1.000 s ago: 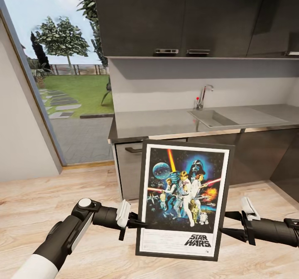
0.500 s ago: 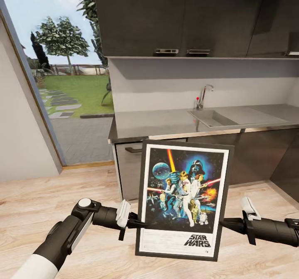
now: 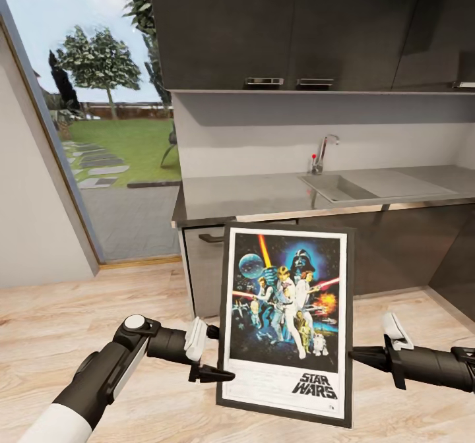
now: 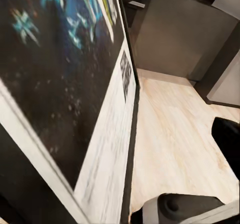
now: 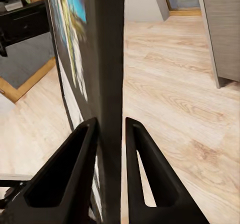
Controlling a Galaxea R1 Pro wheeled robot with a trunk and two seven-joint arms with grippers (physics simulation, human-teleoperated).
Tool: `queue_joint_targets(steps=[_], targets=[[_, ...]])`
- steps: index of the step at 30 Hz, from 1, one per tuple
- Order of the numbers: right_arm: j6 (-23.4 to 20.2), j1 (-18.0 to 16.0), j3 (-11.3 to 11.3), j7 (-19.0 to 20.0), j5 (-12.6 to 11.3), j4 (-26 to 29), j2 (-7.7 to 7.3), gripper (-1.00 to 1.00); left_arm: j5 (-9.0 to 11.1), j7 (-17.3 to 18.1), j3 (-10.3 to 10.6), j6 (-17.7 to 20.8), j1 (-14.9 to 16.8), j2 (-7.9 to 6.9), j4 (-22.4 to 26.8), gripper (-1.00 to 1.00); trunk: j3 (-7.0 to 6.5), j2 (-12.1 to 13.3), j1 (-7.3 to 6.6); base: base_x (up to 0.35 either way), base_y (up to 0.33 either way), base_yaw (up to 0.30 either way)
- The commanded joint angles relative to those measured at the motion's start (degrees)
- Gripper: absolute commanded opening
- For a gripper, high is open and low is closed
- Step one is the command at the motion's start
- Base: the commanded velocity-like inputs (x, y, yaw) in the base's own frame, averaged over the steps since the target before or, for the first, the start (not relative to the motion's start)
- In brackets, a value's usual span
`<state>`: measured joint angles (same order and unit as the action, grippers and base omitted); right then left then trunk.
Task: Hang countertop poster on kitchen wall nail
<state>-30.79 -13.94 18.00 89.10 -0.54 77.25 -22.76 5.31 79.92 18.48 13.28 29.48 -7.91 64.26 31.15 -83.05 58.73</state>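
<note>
The poster stands upright in the air in front of me, over the wooden floor and below the kitchen countertop. Its black frame, colourful figures and "STAR WARS" title face me. My right gripper is shut on the poster's right edge; in the right wrist view both fingers press the frame's edge. My left gripper is open at the poster's lower left edge, with one finger above and one below. The poster's face looms close in the left wrist view.
The countertop holds an inset sink and a chrome tap, with dark upper cabinets above and dark cabinet fronts below. A glass door onto the garden is at the left. Light wooden floor lies under my arms.
The right gripper shut on the poster's right edge. The left gripper then opened and let go of the left edge. The poster turned slightly and sank a little.
</note>
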Motion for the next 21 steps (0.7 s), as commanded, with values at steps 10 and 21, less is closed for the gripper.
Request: queue_joint_targets(steps=[10, 21], targets=[[-0.8, 0.0, 0.0, 0.2, -0.1, 0.0, -0.01, -1.00, 0.3, 0.1, 0.1, 0.6, 0.1, -0.09, 0.0, 1.00, 0.06, 0.0, 0.00, 0.000, 0.000, 0.000], [-0.8, 0.0, 0.1, 0.2, -0.1, 0.0, -0.01, -1.00, 0.4, 0.1, 0.1, 0.5, 0.1, -3.38, 0.2, 1.00, 0.06, 0.0, 0.00, 0.000, 0.000, 0.000]])
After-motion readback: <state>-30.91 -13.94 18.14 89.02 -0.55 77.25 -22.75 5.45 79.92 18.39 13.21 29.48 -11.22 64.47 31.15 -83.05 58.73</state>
